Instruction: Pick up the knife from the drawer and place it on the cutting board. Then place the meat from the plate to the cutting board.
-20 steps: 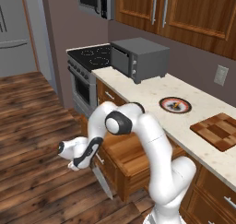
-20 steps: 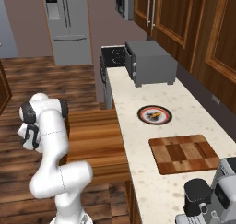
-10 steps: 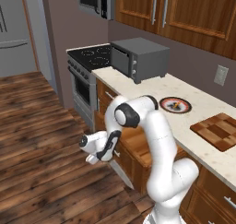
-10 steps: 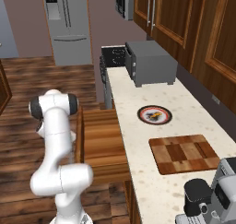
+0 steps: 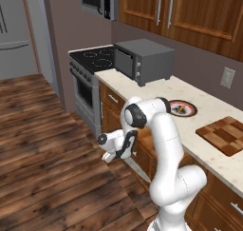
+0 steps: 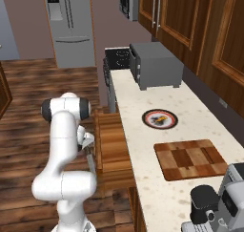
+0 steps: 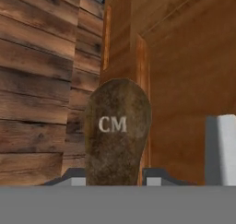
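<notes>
Dark-brown knife (image 7: 117,131) handle with white letters sits clamped between the tool's (image 7: 113,178) two tips in the hand view, so the tool is closed on the knife, handle end up toward the camera. In the right base view the grey blade (image 6: 89,160) hangs roughly downward from the hand, low, in front of the cabinets and below tabletop height. Just beside it, the open wooden drawer (image 6: 112,142) juts out, between the tool and the tabletop (image 6: 143,150). Target lies up and across: the checkered cutting board (image 6: 190,158) sits on the tabletop past the drawer, well apart from the tool. My read: the knife must rise over the edge and tip from hanging to flat for placing. Further along, near the board but apart from it, the plate (image 6: 160,119) carries the small orange meat (image 6: 162,117), untouched.
</notes>
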Motion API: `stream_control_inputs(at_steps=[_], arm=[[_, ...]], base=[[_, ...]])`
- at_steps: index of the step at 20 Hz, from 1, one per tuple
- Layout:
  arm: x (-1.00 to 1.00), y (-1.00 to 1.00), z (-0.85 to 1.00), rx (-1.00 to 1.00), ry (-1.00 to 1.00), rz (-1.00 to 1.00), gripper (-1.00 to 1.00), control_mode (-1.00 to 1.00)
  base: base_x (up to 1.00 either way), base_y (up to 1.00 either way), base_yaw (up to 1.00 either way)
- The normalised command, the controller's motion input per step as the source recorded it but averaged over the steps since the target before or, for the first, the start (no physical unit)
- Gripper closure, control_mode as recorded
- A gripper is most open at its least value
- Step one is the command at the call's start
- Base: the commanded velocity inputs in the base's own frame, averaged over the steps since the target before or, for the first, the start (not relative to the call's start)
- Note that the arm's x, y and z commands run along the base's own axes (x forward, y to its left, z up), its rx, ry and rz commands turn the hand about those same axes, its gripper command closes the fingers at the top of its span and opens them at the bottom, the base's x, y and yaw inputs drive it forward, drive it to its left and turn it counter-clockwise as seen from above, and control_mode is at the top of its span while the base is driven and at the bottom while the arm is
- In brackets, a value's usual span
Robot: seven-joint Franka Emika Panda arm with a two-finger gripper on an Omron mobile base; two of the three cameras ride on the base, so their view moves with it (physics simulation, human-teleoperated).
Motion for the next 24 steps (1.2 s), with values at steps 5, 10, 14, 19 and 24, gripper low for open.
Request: stream_control_inputs(at_steps=[5,10,14,19,24], arm=[[0.59,-0.60,-0.06,0.01,0.00,0.09,1.00,-1.00],[0.60,-0.47,-0.09,0.00,0.00,0.11,1.00,-1.00],[0.24,-0.04,0.00,0.00,0.02,0.04,1.00,-1.00],[0.62,-0.40,-0.02,0.00,0.00,0.12,1.00,-1.00],[0.11,-0.16,0.02,0.00,0.00,0.11,1.00,-1.00]], base=[[0.00,0.00,0.00],[0.00,0.00,0.00],[0.00,0.00,0.00],[0.00,0.00,0.00],[0.00,0.00,0.00]])
